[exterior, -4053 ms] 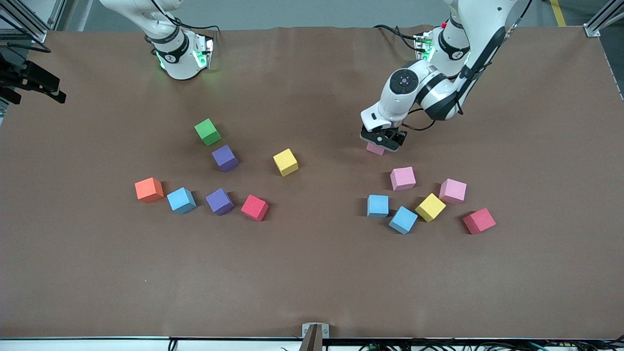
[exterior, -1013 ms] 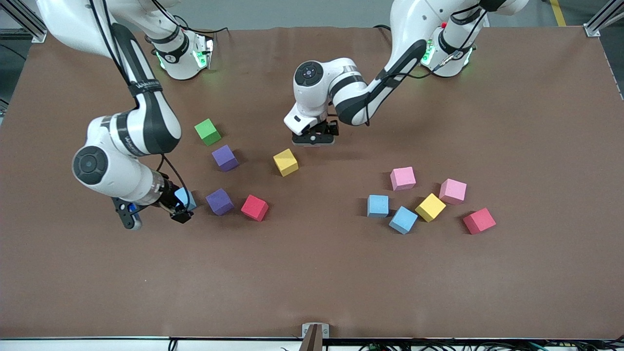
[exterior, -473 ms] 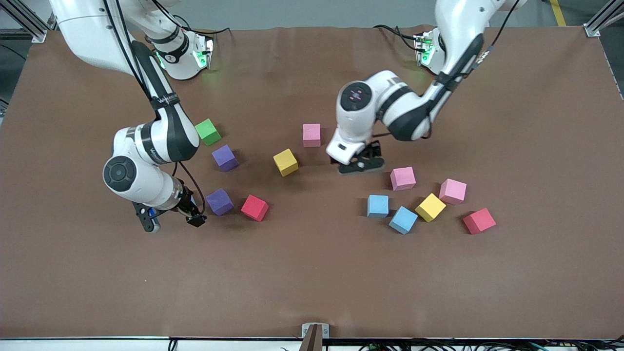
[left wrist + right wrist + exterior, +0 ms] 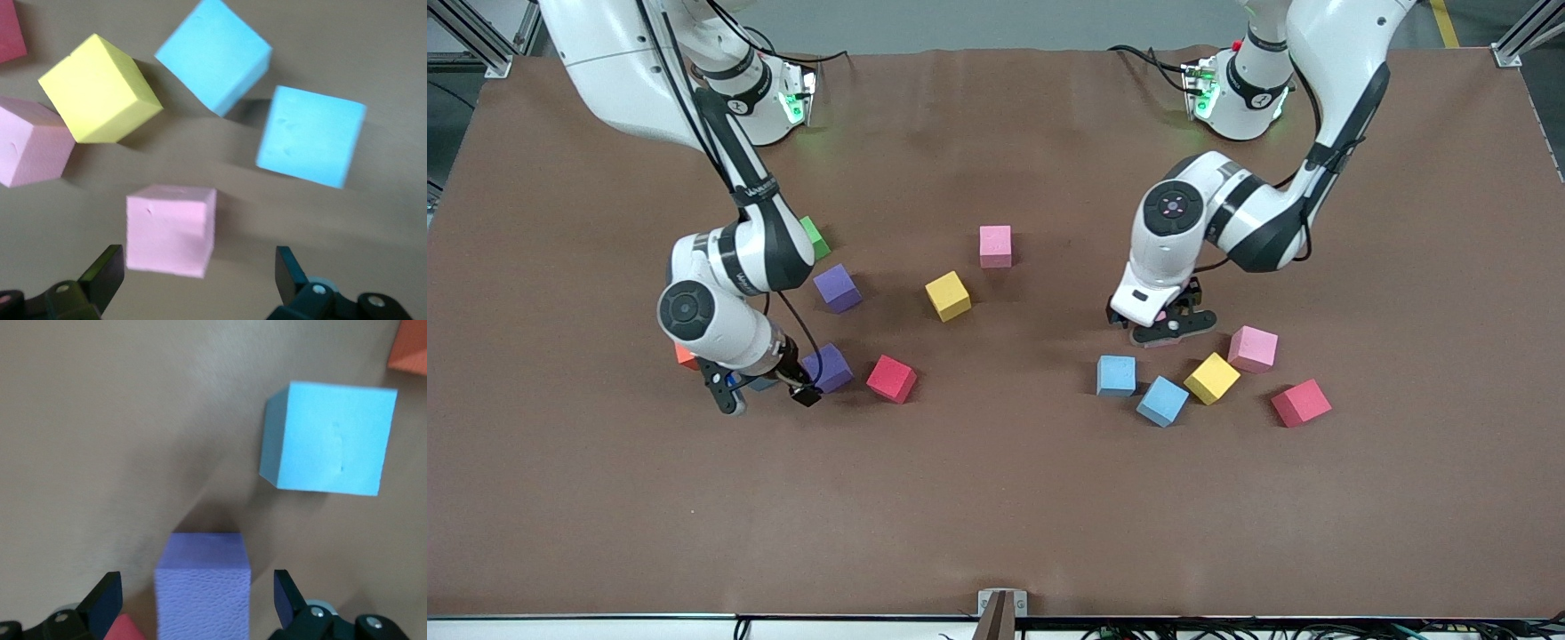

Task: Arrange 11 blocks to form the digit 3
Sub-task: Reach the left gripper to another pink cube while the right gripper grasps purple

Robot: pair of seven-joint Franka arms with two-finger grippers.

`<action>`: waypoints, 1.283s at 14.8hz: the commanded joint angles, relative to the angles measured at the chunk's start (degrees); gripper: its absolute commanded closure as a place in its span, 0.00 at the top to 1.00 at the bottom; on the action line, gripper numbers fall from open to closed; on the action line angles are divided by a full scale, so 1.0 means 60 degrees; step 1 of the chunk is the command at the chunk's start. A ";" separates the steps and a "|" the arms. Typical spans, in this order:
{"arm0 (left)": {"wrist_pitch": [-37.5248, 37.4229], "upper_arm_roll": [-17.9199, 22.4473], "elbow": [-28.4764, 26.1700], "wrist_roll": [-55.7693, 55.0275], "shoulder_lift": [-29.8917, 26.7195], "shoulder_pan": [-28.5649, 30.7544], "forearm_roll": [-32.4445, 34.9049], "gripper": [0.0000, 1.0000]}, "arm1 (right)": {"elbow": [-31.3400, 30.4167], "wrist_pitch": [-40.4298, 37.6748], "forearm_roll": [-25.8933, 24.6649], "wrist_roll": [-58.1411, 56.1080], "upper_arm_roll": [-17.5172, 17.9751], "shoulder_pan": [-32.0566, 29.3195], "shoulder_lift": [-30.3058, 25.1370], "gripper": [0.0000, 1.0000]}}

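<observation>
Blocks are lying scattered across the brown table point(image 4: 996, 498), and we are seeing them in two loose groups with two more between. Toward the left arm's end, a pink block point(image 4: 1252, 348), a yellow block point(image 4: 1212, 378), two light blue blocks point(image 4: 1116, 375) point(image 4: 1162, 401) and a red block point(image 4: 1301, 403) are sitting close together. Another pink block point(image 4: 171, 230) is lying under the left gripper point(image 4: 1163, 325), showing clearly only in the left wrist view.

We are moving the left gripper well above that pink block, fingers spread wide to either side of it and gripping nothing.

Near the middle, a third pink block point(image 4: 995, 246) is standing alone, with a yellow block point(image 4: 948, 296) just nearer the front camera.

Toward the right arm's end, one purple block point(image 4: 837, 288) is lying beside a green cube point(image 4: 814, 236) that is half hidden by the arm. A second purple block point(image 4: 829, 367) is sitting beside a red block point(image 4: 892, 380). A light blue block point(image 4: 327, 439) and an orange cube point(image 4: 684, 357) are lying mostly hidden under the right arm.

We are moving the right gripper point(image 4: 769, 391) above that second purple block, jaws wide apart and empty; in the right wrist view the block is lying between the fingertips point(image 4: 103, 600).
</observation>
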 commanded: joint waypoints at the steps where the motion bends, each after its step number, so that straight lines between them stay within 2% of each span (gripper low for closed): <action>1: 0.0803 -0.0077 -0.0892 0.0039 -0.0403 0.0497 0.0455 1.00 | -0.0505 0.0430 0.0145 0.0320 -0.0078 0.0292 -0.0193 1.00; 4: 0.1169 -0.0077 -0.1156 0.0039 -0.0272 0.0849 0.0895 1.00 | -0.0505 0.0562 0.0145 0.0468 -0.0078 0.0322 -0.0178 1.00; 8: 0.1799 -0.0077 -0.1230 0.0009 0.0035 0.0996 0.0896 1.00 | -0.0520 0.0605 0.0145 0.0468 -0.0078 0.0365 -0.0076 0.97; 14: 0.2108 -0.0106 -0.1230 -0.0035 0.0343 0.1011 0.0852 1.00 | -0.0520 0.0972 0.0145 0.0468 -0.0078 0.0483 0.0144 0.93; 17: 0.2123 -0.0106 -0.1244 -0.0020 0.0607 0.1011 0.0852 1.00 | -0.0520 0.0943 0.0145 0.0468 -0.0078 0.0556 0.0247 0.77; 18: 0.2123 -0.0106 -0.1244 -0.0020 0.0651 0.0997 0.0852 1.00 | -0.0520 0.0928 0.0145 0.0468 -0.0078 0.0556 0.0247 0.66; 19: 0.2123 -0.0106 -0.1230 -0.0034 0.0681 0.0996 0.0852 0.93 | -0.0520 0.0870 0.0145 0.0468 -0.0078 0.0556 0.0247 0.46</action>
